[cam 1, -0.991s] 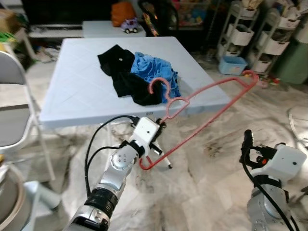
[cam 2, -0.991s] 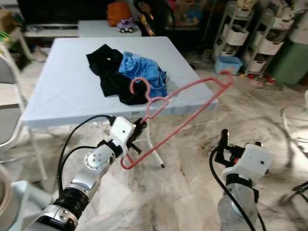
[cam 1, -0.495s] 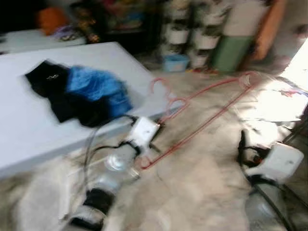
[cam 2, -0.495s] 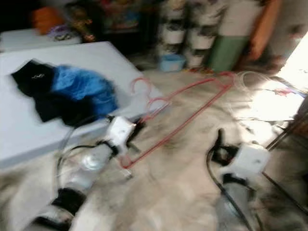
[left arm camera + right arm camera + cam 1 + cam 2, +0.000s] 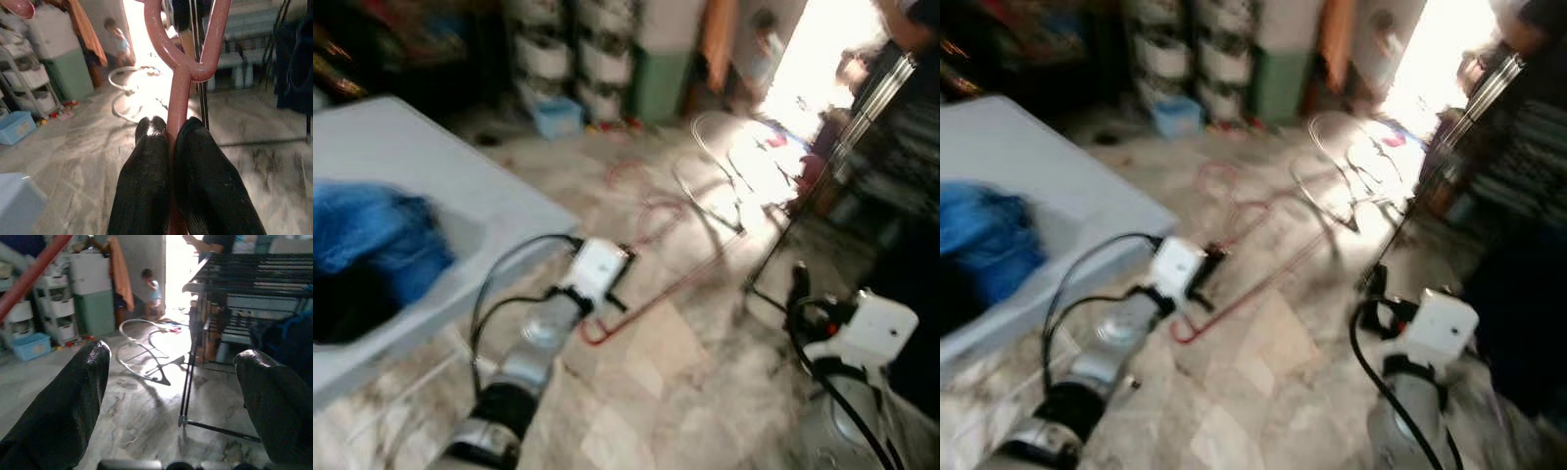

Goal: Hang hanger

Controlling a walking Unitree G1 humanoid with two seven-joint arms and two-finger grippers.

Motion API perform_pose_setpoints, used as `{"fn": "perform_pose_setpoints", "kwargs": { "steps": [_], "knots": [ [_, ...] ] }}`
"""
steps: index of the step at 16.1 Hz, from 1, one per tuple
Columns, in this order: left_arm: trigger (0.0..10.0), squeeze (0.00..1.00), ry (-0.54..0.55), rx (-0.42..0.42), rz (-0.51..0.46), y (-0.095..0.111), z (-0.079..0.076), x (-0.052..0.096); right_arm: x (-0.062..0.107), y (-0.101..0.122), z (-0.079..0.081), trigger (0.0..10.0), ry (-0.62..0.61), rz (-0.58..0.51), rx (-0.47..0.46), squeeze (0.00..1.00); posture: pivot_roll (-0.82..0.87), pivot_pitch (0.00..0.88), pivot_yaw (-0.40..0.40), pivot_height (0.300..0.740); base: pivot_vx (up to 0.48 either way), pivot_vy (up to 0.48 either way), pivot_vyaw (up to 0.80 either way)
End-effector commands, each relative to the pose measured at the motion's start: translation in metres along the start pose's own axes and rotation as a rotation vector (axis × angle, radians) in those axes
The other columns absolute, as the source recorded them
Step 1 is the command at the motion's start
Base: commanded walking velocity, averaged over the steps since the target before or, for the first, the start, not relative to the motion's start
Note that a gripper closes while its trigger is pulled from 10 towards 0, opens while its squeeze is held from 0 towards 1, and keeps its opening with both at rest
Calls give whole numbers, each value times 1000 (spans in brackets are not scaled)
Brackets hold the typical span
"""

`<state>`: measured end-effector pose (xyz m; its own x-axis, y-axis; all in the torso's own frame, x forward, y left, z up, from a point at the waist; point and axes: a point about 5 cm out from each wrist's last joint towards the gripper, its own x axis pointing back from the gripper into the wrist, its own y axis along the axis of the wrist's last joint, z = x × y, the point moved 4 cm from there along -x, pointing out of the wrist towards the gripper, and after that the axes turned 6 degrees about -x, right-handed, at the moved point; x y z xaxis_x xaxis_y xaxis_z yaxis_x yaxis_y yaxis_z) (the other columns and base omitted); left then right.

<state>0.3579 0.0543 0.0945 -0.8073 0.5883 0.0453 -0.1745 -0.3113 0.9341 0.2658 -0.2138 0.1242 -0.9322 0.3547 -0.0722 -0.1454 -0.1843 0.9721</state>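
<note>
The marble floor takes up most of the blurred head views. A pale blue table stands at the robot's left, carrying a heap of blue cloth beside black cloth. A dark metal drying rack stands to the right, near a bright doorway; part of a person shows at its upper edge, and a small child stands in the doorway light. White storage shelves and a green bin line the far wall, with an orange cloth hanging beside them. A white wire frame lies on the floor before the doorway.

The pink hanger is held out over the floor, clear of the table, reaching from the left claw toward the rack. The left claw is closed tight on the hanger's wire, one black finger pressed against each side of it. The right claw is held low at the right, spread wide with nothing between its fingers, facing the rack.
</note>
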Motion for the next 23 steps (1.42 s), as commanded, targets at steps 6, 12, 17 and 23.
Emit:
{"fn": "perform_pose_setpoints", "kwargs": {
  "steps": [6,12,17,23],
  "knots": [
    [10000,0,-88,-79,46,-1,-13,-13,12,-7,-11,10000,-107,-14,-31,0,25,5,25,740,0,0,0],
    [10000,0,-159,-94,51,4,-29,-27,32,-15,-40,10000,-260,-18,-40,0,-40,2,46,740,0,0,0],
    [10000,0,-164,-79,103,-14,-42,-21,37,-16,-44,10000,-244,2,-3,0,-75,2,16,740,0,0,-99],
    [10000,0,-211,-88,104,-14,-50,-22,51,-15,-48,10000,-261,19,18,0,-127,39,23,740,-182,0,-476]
  ]
}}
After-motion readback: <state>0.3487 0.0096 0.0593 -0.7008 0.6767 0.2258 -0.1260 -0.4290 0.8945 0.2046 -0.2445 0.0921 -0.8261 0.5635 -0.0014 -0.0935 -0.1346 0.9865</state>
